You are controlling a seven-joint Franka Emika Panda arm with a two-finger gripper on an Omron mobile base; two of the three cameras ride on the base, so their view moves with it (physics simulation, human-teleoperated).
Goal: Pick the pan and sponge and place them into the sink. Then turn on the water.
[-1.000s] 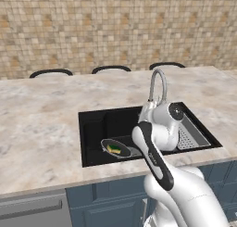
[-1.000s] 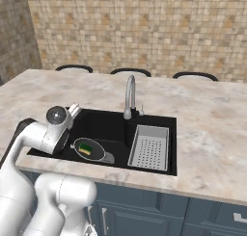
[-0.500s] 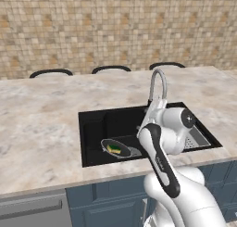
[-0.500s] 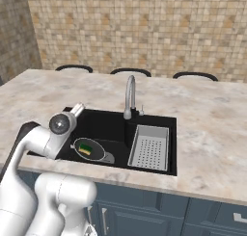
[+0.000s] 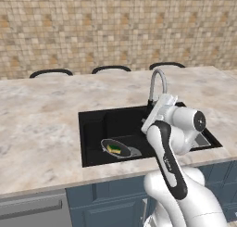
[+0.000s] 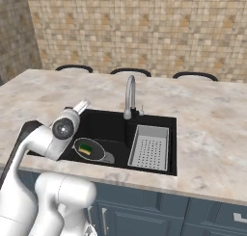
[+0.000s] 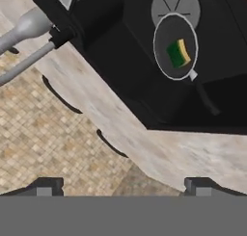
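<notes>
With the pan point(image 6: 89, 150) and sponge point(image 6: 86, 149) already lying in the sink point(image 6: 159, 121), the gripper point(image 5: 157, 111), its 2 fingers spread wide, should approach the faucet point(image 6: 129, 96) lever squarely.

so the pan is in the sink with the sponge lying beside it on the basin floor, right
Not quite. The pan is in the sink, but the sponge lies inside the pan, not beside it on the basin floor. The hand view shows this most plainly.
</notes>
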